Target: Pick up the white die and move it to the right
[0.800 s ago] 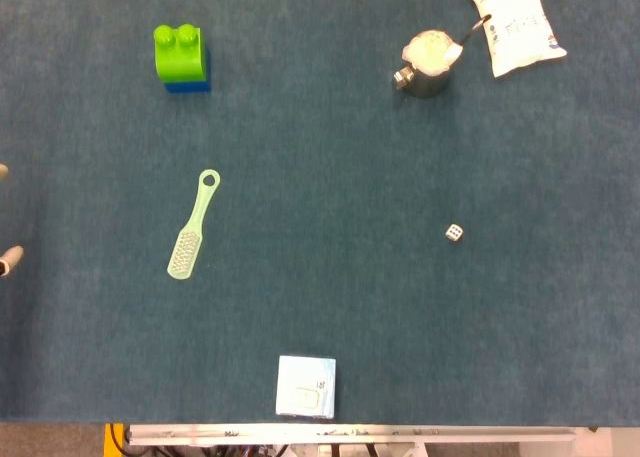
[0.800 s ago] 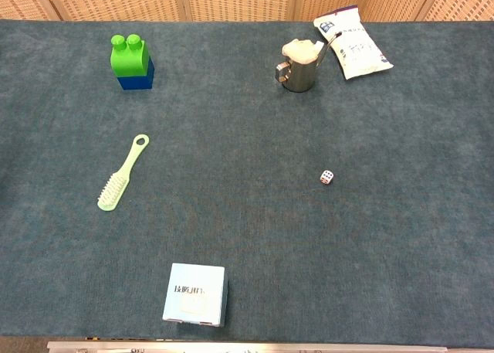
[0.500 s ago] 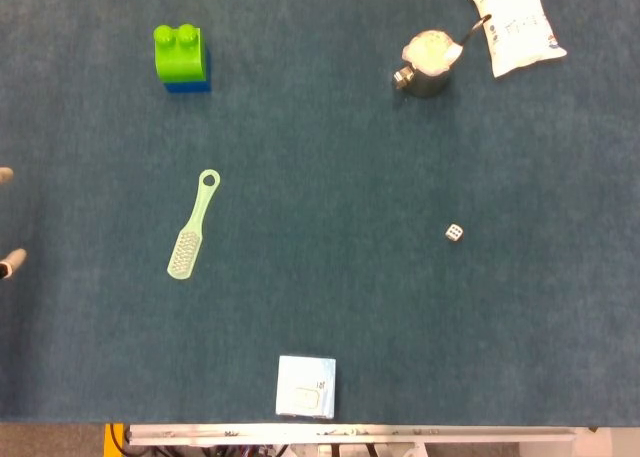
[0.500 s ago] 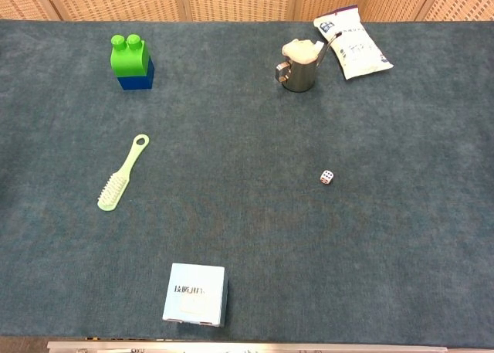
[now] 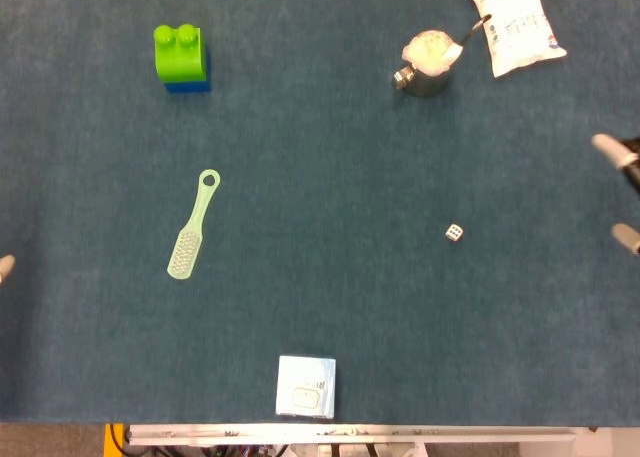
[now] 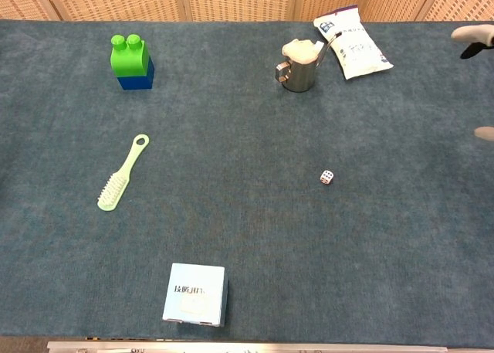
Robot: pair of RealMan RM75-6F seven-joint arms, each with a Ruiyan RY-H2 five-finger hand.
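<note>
The white die (image 5: 454,233) lies alone on the blue-green cloth, right of centre, also seen in the chest view (image 6: 327,177). Only the fingertips of my right hand (image 5: 620,157) show at the right edge, spread apart with nothing between them, well to the right of the die. They also appear in the chest view (image 6: 472,36), far from the die. Of my left hand (image 5: 3,268) a single fingertip pokes in at the left edge; the rest is out of frame.
A green brick on a blue block (image 5: 181,57) stands at the back left. A pale green brush (image 5: 192,227) lies left of centre. A metal cup (image 5: 428,65) and a white pouch (image 5: 512,22) sit at the back right. A white box (image 5: 305,387) rests near the front edge.
My right hand's fingertips have come into view at the right edge. The left hand has drawn back, leaving one fingertip showing. The die has not moved.
</note>
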